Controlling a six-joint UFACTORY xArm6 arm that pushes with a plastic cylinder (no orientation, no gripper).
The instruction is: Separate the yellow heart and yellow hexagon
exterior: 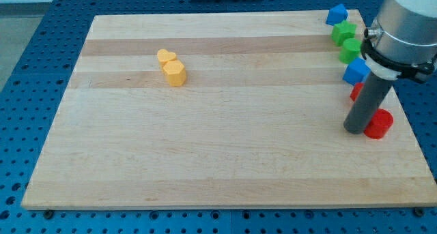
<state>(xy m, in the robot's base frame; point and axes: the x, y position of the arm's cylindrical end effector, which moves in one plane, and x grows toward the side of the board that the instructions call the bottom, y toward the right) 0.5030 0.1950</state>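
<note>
Yellow blocks sat together in the upper left part of the wooden table (225, 159): the yellow heart (166, 56) lay toward the view's top and left, and the yellow hexagon (175, 73) was just below and right of it, the two touching or nearly so. Nothing else stood near them; the other blocks were all well apart, lined up along the view's right edge. At the top right corner was a blue block (336, 15), its shape hard to make out. Below it came a green star (344, 33) and a green cylinder (351, 50), close together. Next down was another blue block (356, 71), just beside the rod. A red block (356, 92) showed only as a sliver behind the rod, its shape hidden. Lowest was a red cylinder (379, 123), touching or just beside the rod's lower end on the view's right. My tip (355, 130) rested on the table at the far right, well apart from the yellow pair, with about half the width of the table between them. The arm carried no fingers, only the straight dark rod, so there was nothing to open or close.
</note>
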